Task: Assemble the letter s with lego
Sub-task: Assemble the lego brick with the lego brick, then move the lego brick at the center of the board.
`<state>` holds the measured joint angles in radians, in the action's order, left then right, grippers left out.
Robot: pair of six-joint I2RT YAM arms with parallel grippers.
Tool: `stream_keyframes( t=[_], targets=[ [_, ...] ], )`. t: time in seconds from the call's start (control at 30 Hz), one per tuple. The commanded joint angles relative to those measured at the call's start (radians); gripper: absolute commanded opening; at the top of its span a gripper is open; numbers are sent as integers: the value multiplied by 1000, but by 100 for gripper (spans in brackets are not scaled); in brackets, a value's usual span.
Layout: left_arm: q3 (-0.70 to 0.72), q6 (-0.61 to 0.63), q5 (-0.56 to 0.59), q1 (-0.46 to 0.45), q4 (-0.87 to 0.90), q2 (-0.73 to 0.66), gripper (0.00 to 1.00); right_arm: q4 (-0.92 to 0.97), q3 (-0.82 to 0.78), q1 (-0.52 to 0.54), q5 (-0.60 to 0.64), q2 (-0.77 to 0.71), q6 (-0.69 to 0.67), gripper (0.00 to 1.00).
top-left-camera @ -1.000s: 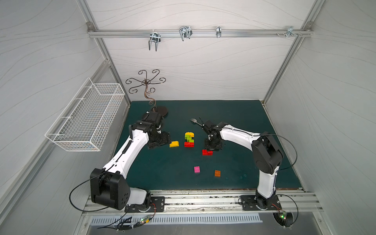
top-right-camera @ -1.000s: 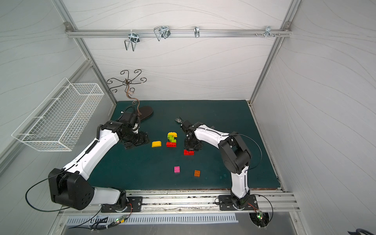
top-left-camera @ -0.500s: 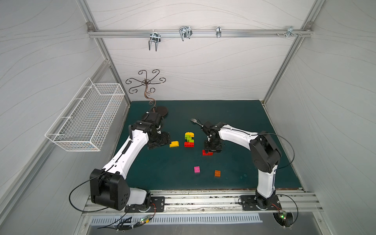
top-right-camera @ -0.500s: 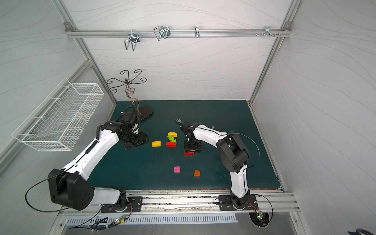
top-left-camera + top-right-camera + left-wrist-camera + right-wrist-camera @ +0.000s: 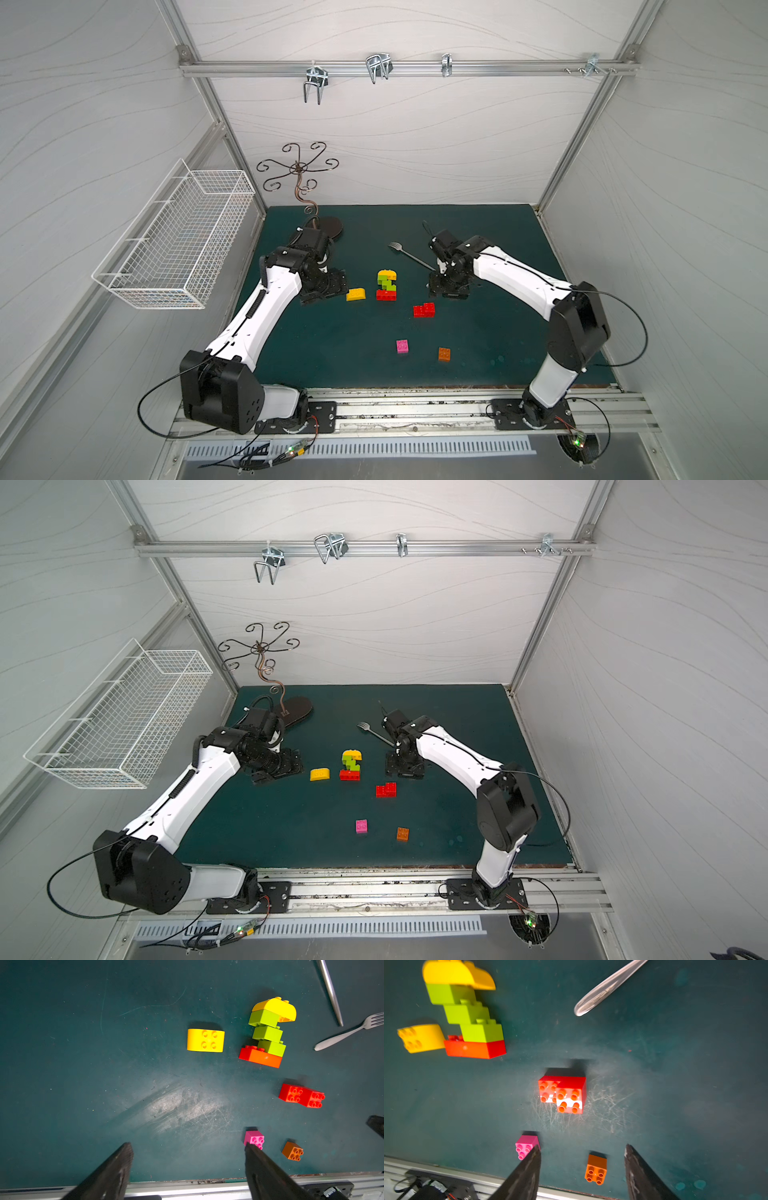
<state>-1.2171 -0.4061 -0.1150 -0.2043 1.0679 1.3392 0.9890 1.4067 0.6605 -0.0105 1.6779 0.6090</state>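
Observation:
A lego stack (image 5: 386, 284) stands mid-mat: a red base, lime green bricks stepping up, a rounded yellow brick on top (image 5: 274, 1008). A loose yellow brick (image 5: 356, 294) lies to its left. A red stepped piece (image 5: 424, 310) rests on the mat, with pink (image 5: 402, 345) and orange (image 5: 444, 354) bricks nearer the front. My left gripper (image 5: 187, 1148) hangs open and empty left of the yellow brick. My right gripper (image 5: 582, 1146) is open above the mat, just behind and right of the red piece (image 5: 564, 1093), holding nothing.
A metal fork (image 5: 409, 257) lies behind the stack beside my right wrist, and a second utensil's handle (image 5: 330, 991) shows in the left wrist view. A curly wire stand (image 5: 299, 183) is at the back left, and a wire basket (image 5: 178, 241) hangs on the left wall.
My right gripper has opened and let go of the red stepped piece, which stays on the mat, and has drawn back a little from it. The left arm has barely moved.

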Motion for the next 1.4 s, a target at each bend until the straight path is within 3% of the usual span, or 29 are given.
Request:
stream_keyframes(
  t=[0.0,0.13,0.27,0.43,0.63,0.83,0.97,1.07,1.27,1.37],
  targets=[
    [-25,-13,-28,5,14,-33,85,60,-81,-13,-10,-52,-7,64],
    [32,-76,-43,-59,-17,-49,83,46,-175,-15,-26,-104,-4,64],
    [96,-229,-15,-276,-95,-9,82,36,-247,-41,-30,-176,1,64],
    [134,-450,10,-560,-229,153,84,59,-279,-128,-32,-268,-29,64],
    [80,-574,10,-729,-316,350,88,82,-300,-239,-54,-366,-81,64],
    [-15,-569,49,-756,-264,509,88,88,-325,-313,-91,-412,-127,64],
    [-48,-562,59,-757,-248,560,80,81,-343,-344,-108,-418,-149,64],
    [-79,-550,63,-757,-230,593,72,73,-350,-364,-123,-417,-160,64],
    [-122,-534,74,-758,-199,595,43,67,-344,-368,-134,-415,-165,64],
    [-149,-530,61,-760,-192,607,33,69,-338,-371,-140,-409,-164,64]
  ],
)
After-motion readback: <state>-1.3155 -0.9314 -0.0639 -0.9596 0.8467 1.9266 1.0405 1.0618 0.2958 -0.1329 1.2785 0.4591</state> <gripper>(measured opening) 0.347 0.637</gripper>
